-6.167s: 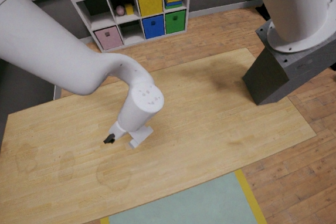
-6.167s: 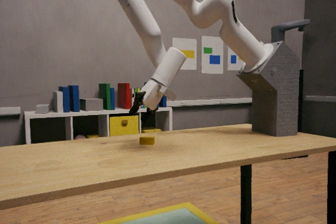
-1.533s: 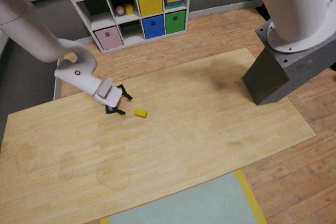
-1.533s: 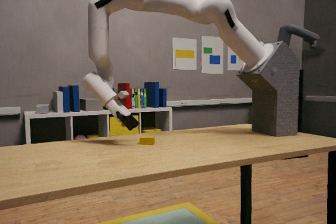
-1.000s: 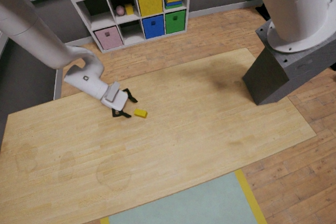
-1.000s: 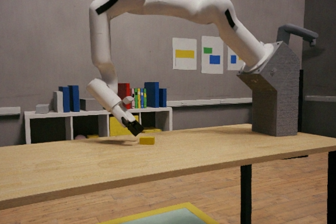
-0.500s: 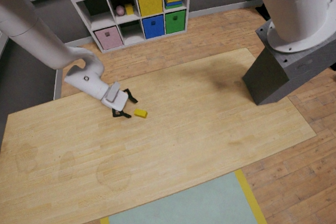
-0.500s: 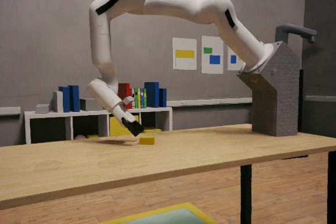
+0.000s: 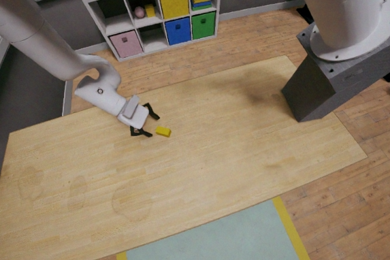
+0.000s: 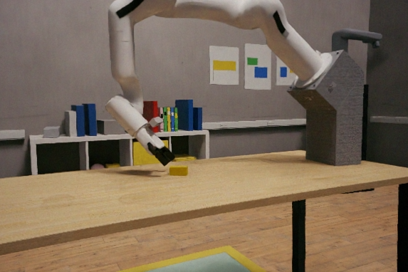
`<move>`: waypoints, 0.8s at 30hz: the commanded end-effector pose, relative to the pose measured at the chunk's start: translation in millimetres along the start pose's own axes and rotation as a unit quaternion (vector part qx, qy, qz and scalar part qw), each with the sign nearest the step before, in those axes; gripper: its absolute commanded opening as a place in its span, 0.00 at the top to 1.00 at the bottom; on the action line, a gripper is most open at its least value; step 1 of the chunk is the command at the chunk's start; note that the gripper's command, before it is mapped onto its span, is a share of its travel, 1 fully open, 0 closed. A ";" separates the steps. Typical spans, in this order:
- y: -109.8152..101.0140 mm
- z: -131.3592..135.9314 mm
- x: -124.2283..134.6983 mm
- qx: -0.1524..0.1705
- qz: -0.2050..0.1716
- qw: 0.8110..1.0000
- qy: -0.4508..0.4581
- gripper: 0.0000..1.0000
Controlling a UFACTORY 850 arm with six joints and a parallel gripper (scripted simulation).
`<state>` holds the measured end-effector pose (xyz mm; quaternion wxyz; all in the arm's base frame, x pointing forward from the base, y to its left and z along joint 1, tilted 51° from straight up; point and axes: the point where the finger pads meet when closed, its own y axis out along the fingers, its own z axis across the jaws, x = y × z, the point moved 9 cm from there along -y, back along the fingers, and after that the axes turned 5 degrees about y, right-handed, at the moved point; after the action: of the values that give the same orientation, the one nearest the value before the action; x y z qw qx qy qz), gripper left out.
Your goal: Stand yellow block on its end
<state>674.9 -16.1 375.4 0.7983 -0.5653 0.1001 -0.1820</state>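
From above, my gripper (image 9: 148, 124) stands spread wide with nothing between the jaws, one black finger (image 9: 152, 112) toward the shelf unit (image 9: 118, 54), the other (image 9: 140, 132) nearer the table's middle. The yellow block (image 9: 163, 131) lies flat on its long side on the table (image 9: 225, 163), just beside that nearer finger, apart from it. The side view hides my spread: my gripper (image 10: 163, 155) reads as one dark mass, tilted down, hovering just above and behind the yellow block (image 10: 178, 171).
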 end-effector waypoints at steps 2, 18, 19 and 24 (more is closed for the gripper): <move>1.5 0.3 0.1 0.000 -0.001 1.000 0.000 0.00; 35.9 0.3 0.2 0.000 -0.001 1.000 0.000 0.00; 36.0 0.3 0.2 0.000 -0.001 1.000 0.000 0.00; 36.0 0.3 0.2 0.000 -0.001 1.000 0.000 0.00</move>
<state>681.4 -5.4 341.5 0.7983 -0.5653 0.1000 -0.1821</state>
